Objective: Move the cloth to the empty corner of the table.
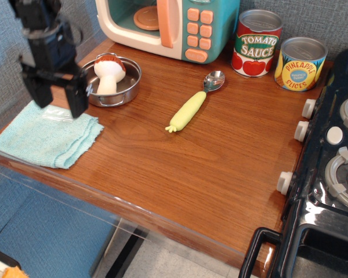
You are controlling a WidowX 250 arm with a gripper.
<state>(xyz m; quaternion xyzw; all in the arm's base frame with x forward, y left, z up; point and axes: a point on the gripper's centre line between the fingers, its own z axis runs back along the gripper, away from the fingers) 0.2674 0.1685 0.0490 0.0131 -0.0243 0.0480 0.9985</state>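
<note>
One folded cloth (46,134) lies at the left edge of the table (180,162), lower left of frame. It looks soft and light (likely to bunch), so pinch a raised fold. Gripper (57,99) hovers above, fingers spread.

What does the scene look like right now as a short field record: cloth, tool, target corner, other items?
cloth: cloth flat at the front left edge of the table, not gripped
tool: tool open, above the cloth's rear edge
target corner: empty corner of the table bare, beside the stove
other items: bowl holding a mushroom, spoon, two cans, toy microwave
</note>
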